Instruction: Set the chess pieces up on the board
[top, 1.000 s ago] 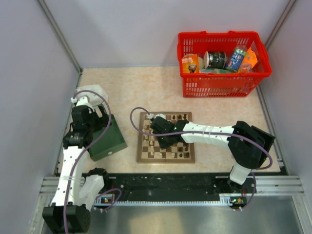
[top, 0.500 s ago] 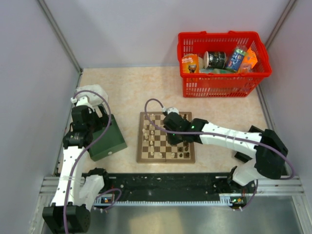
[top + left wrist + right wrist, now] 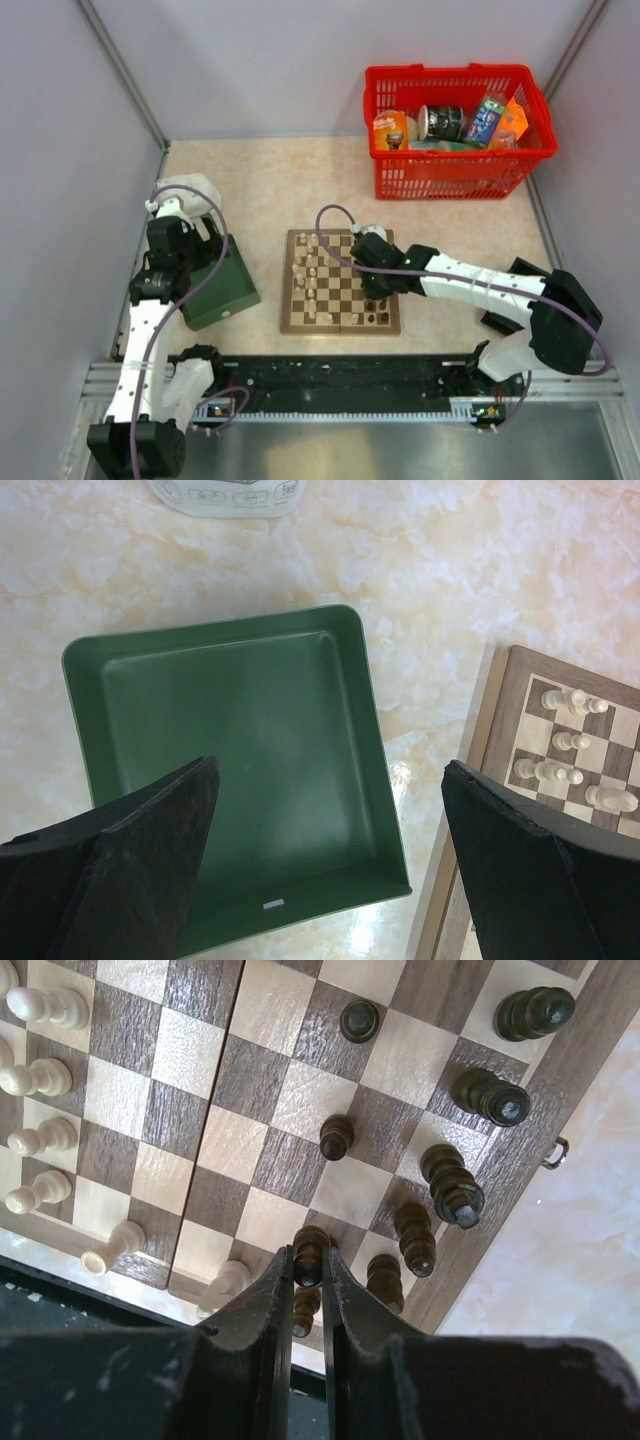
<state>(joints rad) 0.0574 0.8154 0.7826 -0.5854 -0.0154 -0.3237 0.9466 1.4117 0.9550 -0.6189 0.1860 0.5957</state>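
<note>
The board lies mid-table, with cream-white chess pieces on its left side and dark brown ones on its right. My right gripper is over the board's right part. In the right wrist view the gripper is shut on a dark brown pawn over a square near the board's edge. I cannot tell whether the pawn touches the board. Other dark pieces stand beside it and white pieces stand opposite. My left gripper is open and empty above a dark green box.
The dark green box sits left of the board. A red basket holding cans and packets stands at the back right. A white device lies behind the left arm. The board's edge shows right of the box.
My right arm has swung from the board's left-middle over to its right side. The left arm has not moved.
</note>
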